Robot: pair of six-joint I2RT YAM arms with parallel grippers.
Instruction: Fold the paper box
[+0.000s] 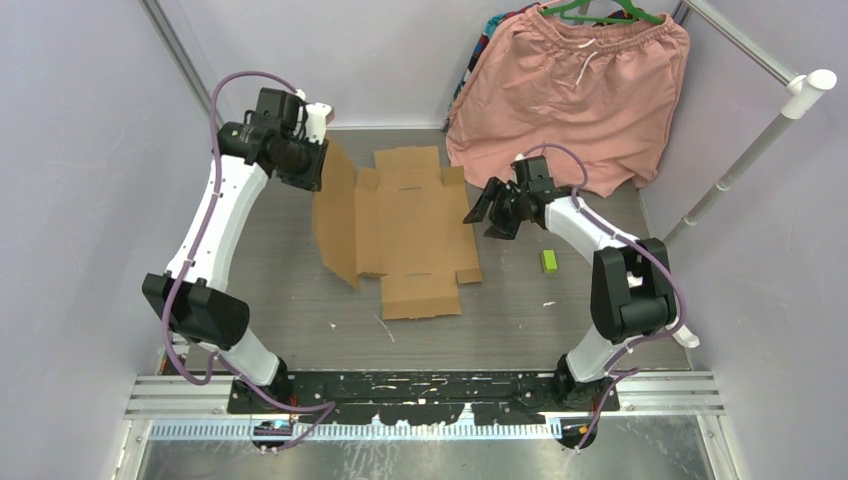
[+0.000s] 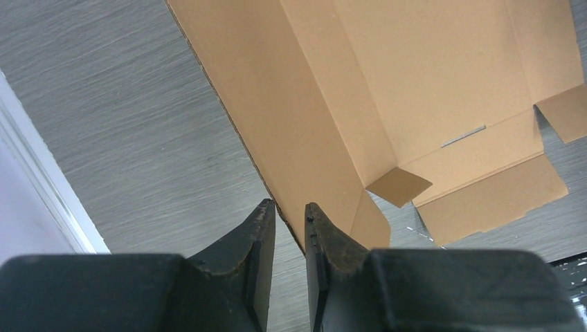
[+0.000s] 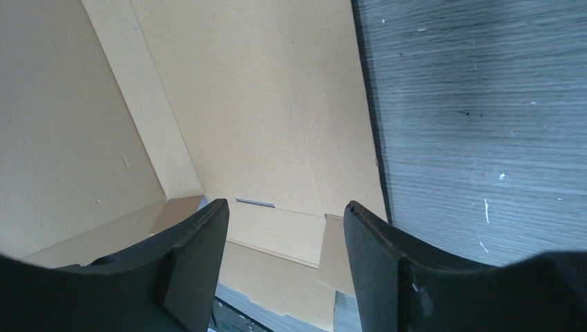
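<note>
paper box (image 1: pixel 410 225), L gripper (image 2: pixel 289 205) pinching (R (image 3: pixel 284 205) wide)

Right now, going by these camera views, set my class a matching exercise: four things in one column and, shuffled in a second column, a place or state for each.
Things:
1. left claw
2. right claw
3. shorts
4. green block

Places or states:
A. hanging at the back
B. open, at the right edge of the cardboard box
C. lying to the right of the box
D. pinching the box's raised side flap

Pairs: 1-D, 2-B, 3-A, 4-C
</note>
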